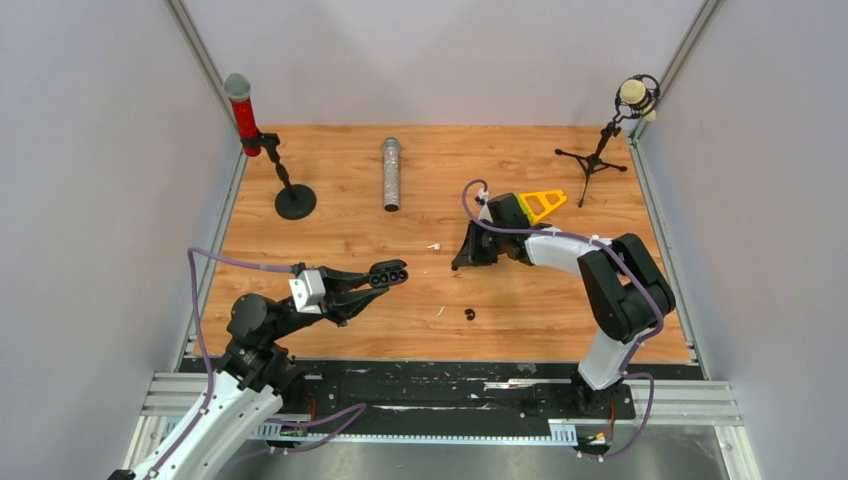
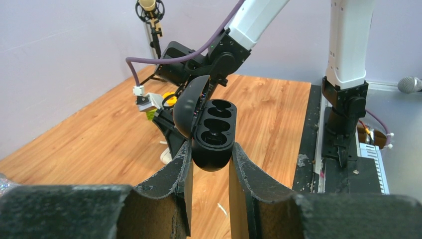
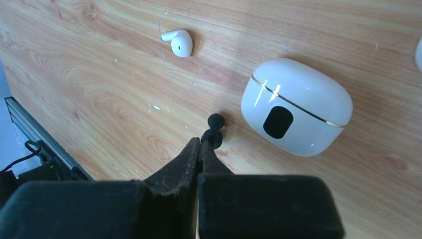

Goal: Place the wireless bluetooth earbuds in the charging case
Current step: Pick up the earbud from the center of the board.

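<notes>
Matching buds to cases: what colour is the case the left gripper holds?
Black; the case shows best in the left wrist view.

The left gripper (image 2: 211, 149), over the near left of the table (image 1: 330, 230), grips the open charging case (image 2: 211, 134). The right gripper (image 3: 200, 144), mid-table, is shut and empty, with a rounded earbud (image 3: 215, 130) on the table at its tips. Just beside it lies the closed charging case (image 3: 296, 107), and a stemmed earbud (image 3: 179, 42) lies to its left. A second rounded earbud (image 1: 469, 315) lies nearer. Along the far edge are a stand microphone (image 1: 245, 115) left, a loose microphone (image 1: 390, 175) middle, and a tripod microphone (image 1: 635, 95) right.
</notes>
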`<state>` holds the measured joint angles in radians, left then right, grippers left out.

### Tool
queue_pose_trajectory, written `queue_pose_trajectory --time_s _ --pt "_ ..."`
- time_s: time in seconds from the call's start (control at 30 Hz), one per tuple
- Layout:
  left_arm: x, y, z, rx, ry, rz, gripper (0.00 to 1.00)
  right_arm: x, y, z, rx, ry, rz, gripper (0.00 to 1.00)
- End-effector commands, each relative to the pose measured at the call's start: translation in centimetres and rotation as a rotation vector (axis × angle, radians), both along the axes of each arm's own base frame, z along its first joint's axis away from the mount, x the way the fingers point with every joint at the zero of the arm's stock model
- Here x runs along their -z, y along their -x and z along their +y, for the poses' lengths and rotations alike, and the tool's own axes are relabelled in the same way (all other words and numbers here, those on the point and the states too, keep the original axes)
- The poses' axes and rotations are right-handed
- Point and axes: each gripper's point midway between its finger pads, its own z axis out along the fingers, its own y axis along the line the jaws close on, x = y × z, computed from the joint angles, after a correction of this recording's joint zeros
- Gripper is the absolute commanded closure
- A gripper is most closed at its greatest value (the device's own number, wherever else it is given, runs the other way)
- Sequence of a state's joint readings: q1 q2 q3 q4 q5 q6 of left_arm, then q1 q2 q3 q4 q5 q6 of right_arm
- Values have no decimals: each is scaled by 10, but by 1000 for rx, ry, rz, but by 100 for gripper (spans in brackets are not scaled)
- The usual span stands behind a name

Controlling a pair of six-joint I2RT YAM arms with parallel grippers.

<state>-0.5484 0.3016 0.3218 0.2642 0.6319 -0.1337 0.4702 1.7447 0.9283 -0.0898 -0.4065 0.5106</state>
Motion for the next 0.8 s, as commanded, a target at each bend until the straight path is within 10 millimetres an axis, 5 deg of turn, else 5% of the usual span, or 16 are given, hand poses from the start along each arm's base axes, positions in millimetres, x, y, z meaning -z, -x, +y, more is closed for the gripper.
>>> queue_pose_trajectory --time_s 0.0,0.77 --pt "-9 2 0 10 27 -23 100 -14 -11 0 16 6 -61 100" --pt "-10 2 0 7 28 -26 100 -19 -16 12 -20 -2 -68 100"
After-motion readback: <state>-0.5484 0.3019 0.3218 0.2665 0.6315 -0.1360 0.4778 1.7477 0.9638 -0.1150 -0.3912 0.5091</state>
